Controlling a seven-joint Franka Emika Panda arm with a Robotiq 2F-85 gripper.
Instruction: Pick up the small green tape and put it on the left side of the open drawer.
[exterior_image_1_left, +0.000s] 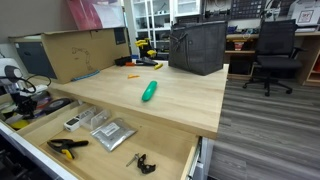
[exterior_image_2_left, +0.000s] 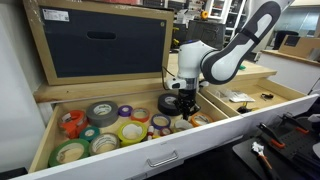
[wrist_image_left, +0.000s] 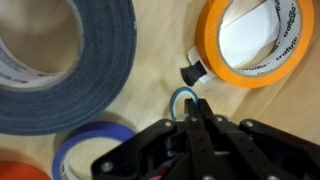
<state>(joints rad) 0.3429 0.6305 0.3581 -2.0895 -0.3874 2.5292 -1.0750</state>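
Note:
In the wrist view my gripper has its two black fingers pressed together on the wall of the small green tape, a tiny pale blue-green ring over the wooden drawer floor. In an exterior view the gripper reaches down into the open drawer, among several tape rolls near the middle divider. The small tape is too small to make out there. In an exterior view the drawer's tool compartments show, with the gripper at the far left.
A big grey roll, an orange-yellow roll and a blue roll crowd the ring. Yellow and green rolls fill the drawer's left part. A teal oblong lies on the tabletop. A framed board stands behind.

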